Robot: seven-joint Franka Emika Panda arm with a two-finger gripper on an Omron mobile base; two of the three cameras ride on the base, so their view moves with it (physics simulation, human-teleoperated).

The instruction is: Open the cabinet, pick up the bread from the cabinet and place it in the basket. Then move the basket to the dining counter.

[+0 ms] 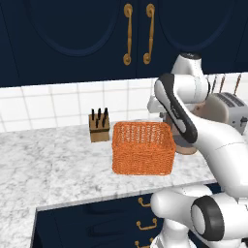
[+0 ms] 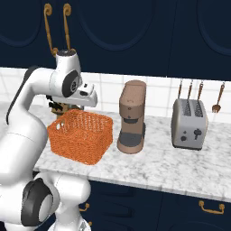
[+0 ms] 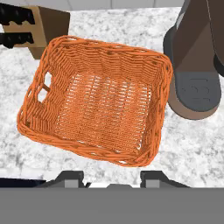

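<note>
The cabinet (image 1: 72,38) (image 2: 117,31) hangs over the counter, and both arched doors with brass handles (image 1: 128,34) are shut. The bread is hidden. Below stands the orange woven basket (image 1: 143,147) (image 2: 81,135) (image 3: 96,100), upright on the marble with nothing inside it. My gripper (image 3: 112,178) hangs above the basket's near rim and looks straight down into it. Its fingertips stand apart, open, with nothing between them. The white hand (image 2: 85,96) sits over the basket's near edge. The dining counter is out of view.
A wooden knife block (image 1: 99,127) (image 3: 39,26) stands left of the basket, by the tiled wall. A brown coffee machine (image 2: 131,117) (image 3: 197,65) stands close on its right, then a grey toaster (image 2: 189,122). Utensils (image 2: 189,90) hang on the wall. Bare marble (image 1: 48,160) lies to the left.
</note>
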